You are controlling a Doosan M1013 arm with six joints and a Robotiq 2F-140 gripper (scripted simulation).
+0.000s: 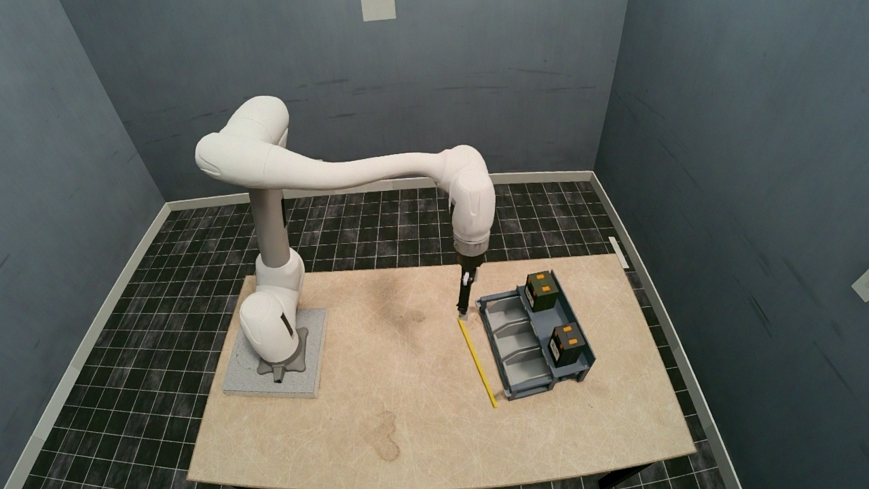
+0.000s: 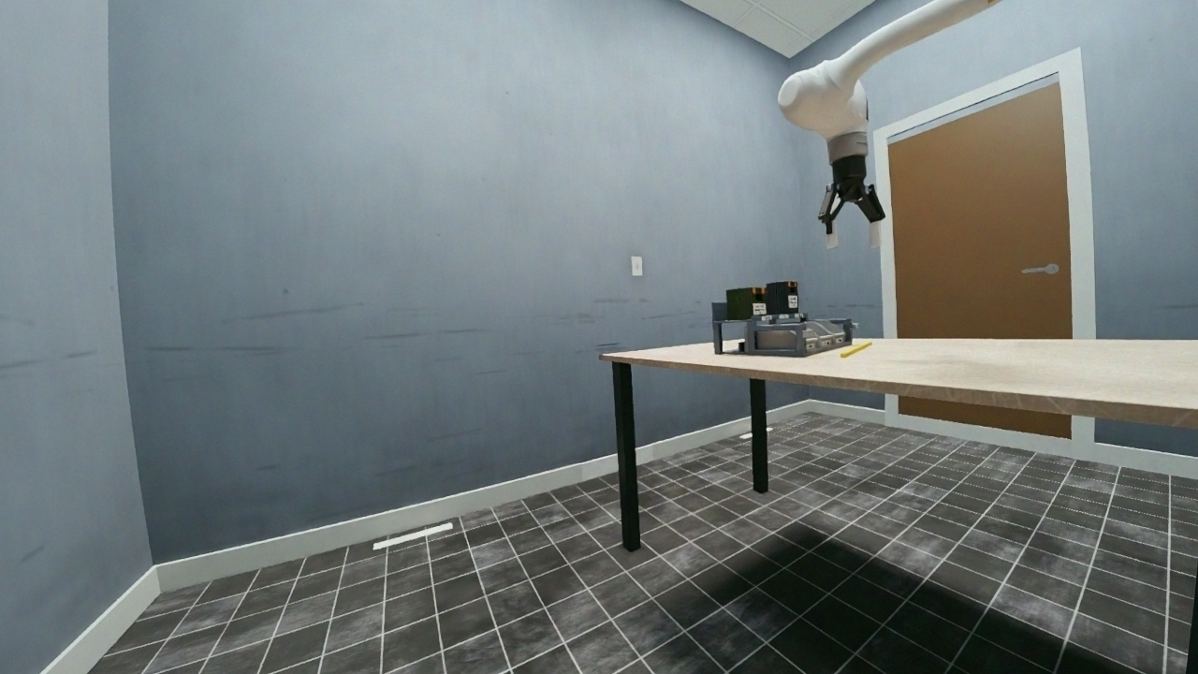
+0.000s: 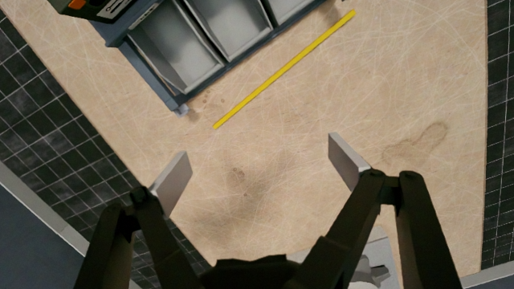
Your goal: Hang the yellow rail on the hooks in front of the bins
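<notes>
The yellow rail (image 1: 477, 363) (image 2: 855, 349) (image 3: 283, 69) lies flat on the table in front of the bin rack (image 1: 493, 349) (image 3: 150, 76), a little apart from it and not quite parallel to its front. A small pale hook (image 3: 181, 110) sticks out at one front corner of the rack. The other hook is at the frame's edge in the wrist view, and end plates are too small to make out. My gripper (image 1: 463, 315) (image 2: 854, 237) (image 3: 257, 154) is open and empty. It hangs high above the table, with the rail ahead of its fingertips in the wrist view.
A green box (image 1: 540, 291) (image 2: 741, 303) and a black box (image 1: 566, 345) (image 2: 781, 297), both with orange patches, stand on the rack's raised rear part. Grey bins sit in its front part. The arm's base stands on a grey plate (image 1: 233, 383) at the table's left.
</notes>
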